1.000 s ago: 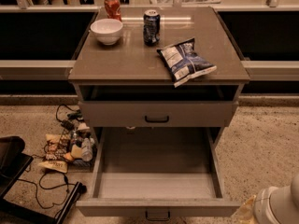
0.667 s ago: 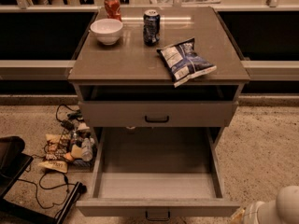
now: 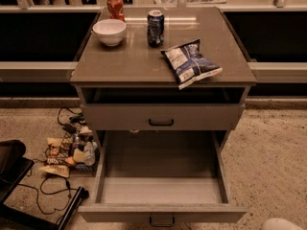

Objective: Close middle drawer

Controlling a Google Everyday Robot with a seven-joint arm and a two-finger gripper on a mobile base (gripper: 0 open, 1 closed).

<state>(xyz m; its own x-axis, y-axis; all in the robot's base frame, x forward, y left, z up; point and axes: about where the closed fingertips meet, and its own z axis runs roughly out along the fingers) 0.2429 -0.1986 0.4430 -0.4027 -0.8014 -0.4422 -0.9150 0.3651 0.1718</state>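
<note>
Off the right end of the open middle drawer point(image 3: 162, 212), whose front runs crosswise, sits the claw point(image 3: 284, 224); I cannot tell its state.

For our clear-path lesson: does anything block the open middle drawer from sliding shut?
Nothing visible does. The middle drawer is empty, and the cabinet cavity behind looks clear. The end effector is out of view; only a pale robot part shows bottom right.
</note>
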